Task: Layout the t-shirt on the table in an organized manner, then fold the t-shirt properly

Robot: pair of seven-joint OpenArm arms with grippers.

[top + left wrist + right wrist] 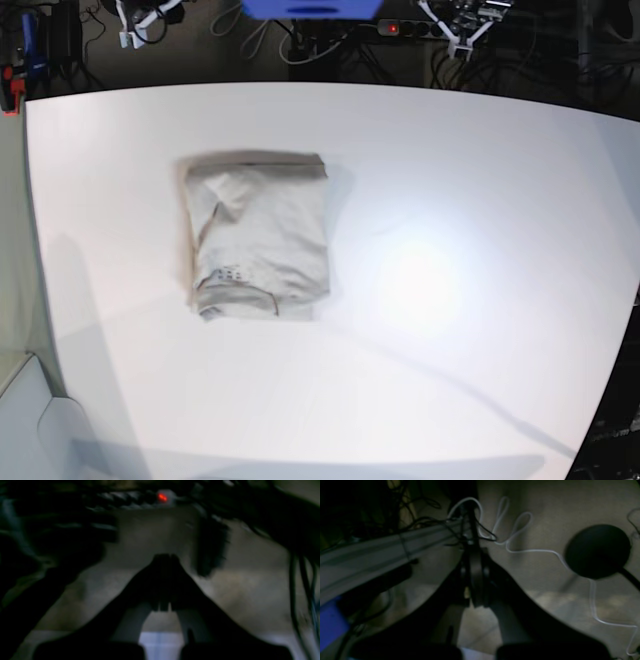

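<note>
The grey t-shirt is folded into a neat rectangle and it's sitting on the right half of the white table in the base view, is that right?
Not quite. The t-shirt is folded into a compact rectangle on the white table, but in the base view it lies on the left half, toward the far edge, not the right half.

Beyond the far edge the room is dark, and the floor there is strewn with black cables (pixel 330 45). A power strip (pixel 405 28) with a lit red switch lies among them, next to white brackets (pixel 455 30). A blue box (pixel 310 7) sits at the top edge. Orange-red clamps (pixel 12 85) show at the far left. Overhead light makes a bright glare patch right of centre. Both wrist views are dim and blurred: a pale floor, a thin white cord (pixel 520 547) looping across it, and what may be a round black stand base (pixel 597 551).
</note>
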